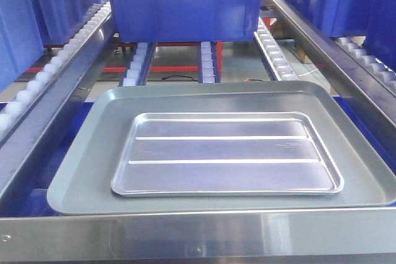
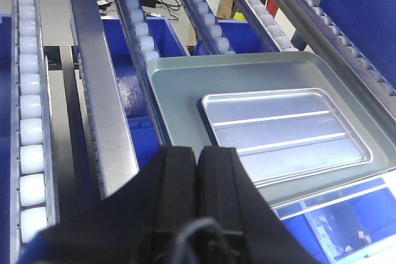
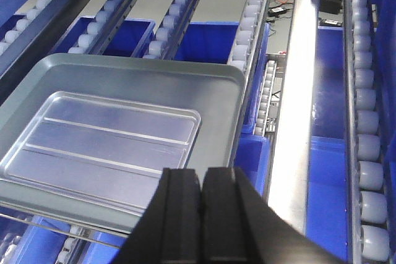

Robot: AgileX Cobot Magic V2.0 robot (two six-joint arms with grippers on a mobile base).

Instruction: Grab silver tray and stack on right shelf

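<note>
The silver tray [image 1: 226, 154] lies flat inside the larger grey tray [image 1: 86, 177], both resting on the shelf straight ahead just behind its front bar, a blue bin [image 1: 182, 1] further back. Left gripper [image 2: 198, 159] pressed together and empty, off the trays' near corner. Right gripper [image 3: 201, 180] looks closed too, though a thin gap may remain.

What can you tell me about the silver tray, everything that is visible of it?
The silver tray is a shiny rectangular metal tray with rounded corners, a low raised rim and two raised ridges running lengthwise across its base. It is empty and lies flat, roughly centred inside the larger dull grey tray, resting on its floor. Neither tool touches it.
</note>
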